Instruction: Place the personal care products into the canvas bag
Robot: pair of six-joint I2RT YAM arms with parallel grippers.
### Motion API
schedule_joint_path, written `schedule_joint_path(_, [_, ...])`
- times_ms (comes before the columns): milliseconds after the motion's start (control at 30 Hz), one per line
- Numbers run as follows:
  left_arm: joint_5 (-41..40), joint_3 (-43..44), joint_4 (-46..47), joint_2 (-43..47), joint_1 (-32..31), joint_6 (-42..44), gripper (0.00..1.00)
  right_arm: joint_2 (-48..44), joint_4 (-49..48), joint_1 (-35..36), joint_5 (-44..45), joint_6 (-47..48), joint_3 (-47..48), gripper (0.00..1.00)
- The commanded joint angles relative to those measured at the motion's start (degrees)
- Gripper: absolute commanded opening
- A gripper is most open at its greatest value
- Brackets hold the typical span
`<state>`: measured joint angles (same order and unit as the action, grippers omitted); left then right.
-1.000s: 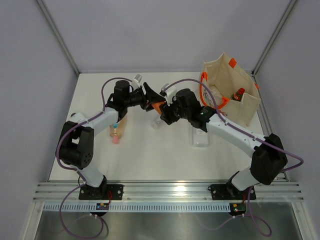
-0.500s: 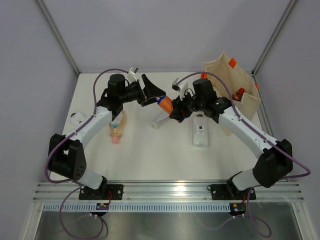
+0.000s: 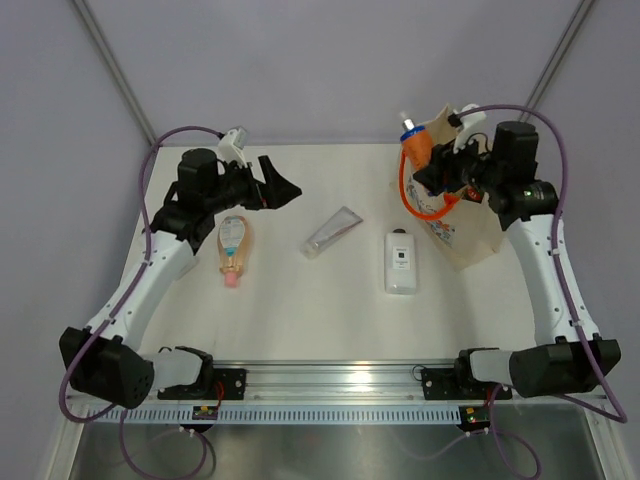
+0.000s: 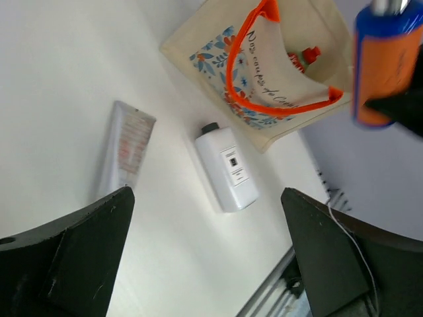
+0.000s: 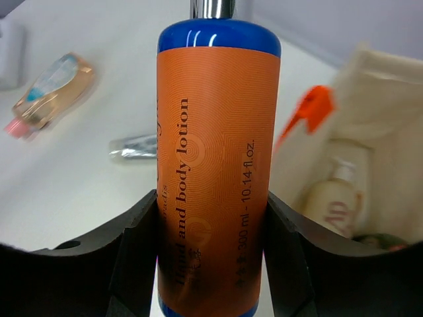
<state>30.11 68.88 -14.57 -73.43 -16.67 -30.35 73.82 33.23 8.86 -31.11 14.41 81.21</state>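
— At the upper left of the overhead frame, the left gripper stands with its jaws spread wide and nothing between them. A second ago it was at mid-table, nose to nose with the other arm.
— So the handover is finished?
— It looks so. It has let go and swung back out to the left. Just below it lies the peach tube (cap toward the bottom of the frame). Further right come the silver tube and then the flat white bottle. These three lie flat on the table, apart from one another.
— And the one that was passed across?
— The orange bottle is now at the upper right, upright with its blue cap up, and the right gripper is clamped round its body. It hangs raised at the left rim of the canvas bag, by the orange handle. Whether it is quite over the mouth I cannot tell.
— What is inside the bag?
— The wrist views show a red-capped bottle and a cream bottle. So two are in, one looks about to follow, and four wait on the table, with the left arm free to fetch the nearest.
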Motion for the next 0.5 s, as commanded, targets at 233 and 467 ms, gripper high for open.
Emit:
schedule_joint_path(233, [-10.8,-15.3,-1.4,21.6,-0.2,19.5,0.99,13.6,-1.1,-15.4,5.5,6.7,13.0,0.00])
schedule_joint_path(467, [-12.6,-23.1,-1.1,33.5,-0.2,23.9,0.99,20.3,0.8,-15.4,7.4,8.7,11.6,0.03])
